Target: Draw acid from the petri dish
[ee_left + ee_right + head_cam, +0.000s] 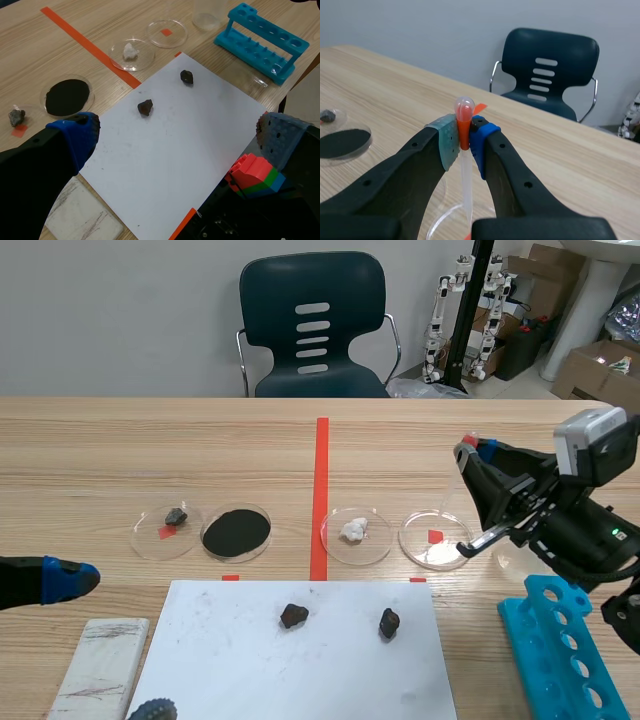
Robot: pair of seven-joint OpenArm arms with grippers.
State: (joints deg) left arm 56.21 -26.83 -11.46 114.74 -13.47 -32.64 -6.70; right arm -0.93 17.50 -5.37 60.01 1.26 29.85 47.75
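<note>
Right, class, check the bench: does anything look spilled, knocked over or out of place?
Nothing stands out. The petri dishes lie flat in a row, the blue rack stands upright, and the right tool grips the pipette over the rightmost dish. No spill shows.

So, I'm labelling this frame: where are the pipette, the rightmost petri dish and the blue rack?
pipette (464, 109), right wrist view, on its bulb.
rightmost petri dish (420, 552), scene view, on its bare floor.
blue rack (535, 640), scene view, on its top plate.
</note>
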